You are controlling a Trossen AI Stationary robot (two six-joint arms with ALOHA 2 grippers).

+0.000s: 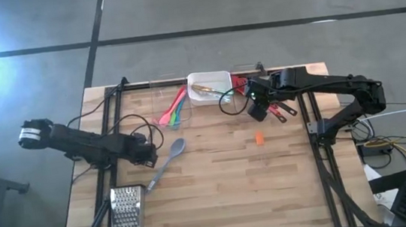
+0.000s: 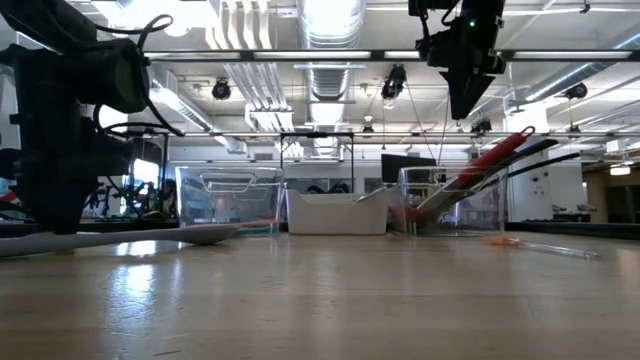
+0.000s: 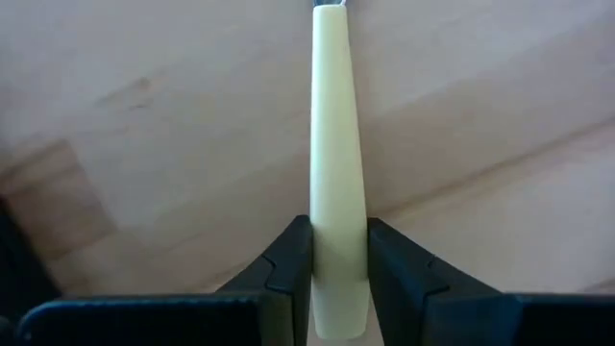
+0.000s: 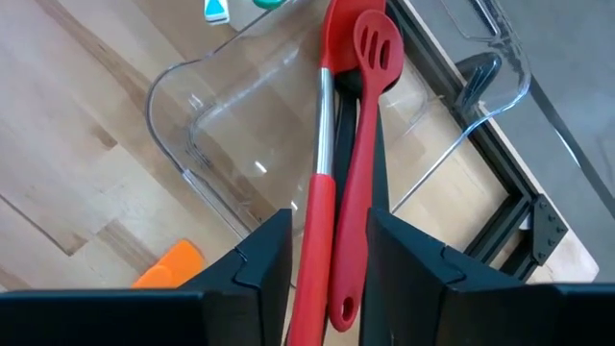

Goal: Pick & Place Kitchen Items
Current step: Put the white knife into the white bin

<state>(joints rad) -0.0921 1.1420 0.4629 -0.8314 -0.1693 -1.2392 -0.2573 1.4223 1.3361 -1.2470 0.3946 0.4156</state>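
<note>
- Left wrist view shows the cream handle (image 3: 338, 192) of a metal-necked utensil (image 1: 168, 158) running straight out between the left gripper's (image 3: 338, 264) fingers (image 3: 288, 264), long axis in line with the claw; the pads sit just either side of it, touching it, so the claw looks to have closed on the handle, with no lift yet judged.
- High view: the grey spoon lies flat on the table (image 1: 219, 195), slanted, bowl toward the bins, handle end toward the grater (image 1: 126, 210); the left gripper (image 1: 149, 155) is beside it, and the left arm is far nearer than the right.
- Right gripper (image 1: 257, 112) hangs above a clear bin (image 4: 192, 115) by the back edge, fingers apart; two red utensils (image 4: 351, 154) show between its fingers in its wrist view, leaning in the bin below rather than held, as far as I can judge.
- Count: one grey spoon, one cream-handled utensil, one grater, one white bin (image 1: 209, 86), two clear bins seen, one small orange piece (image 1: 259, 138) on the table.
- Left clear bin holds a few coloured utensils (image 1: 174, 109); exact number unclear.
</note>
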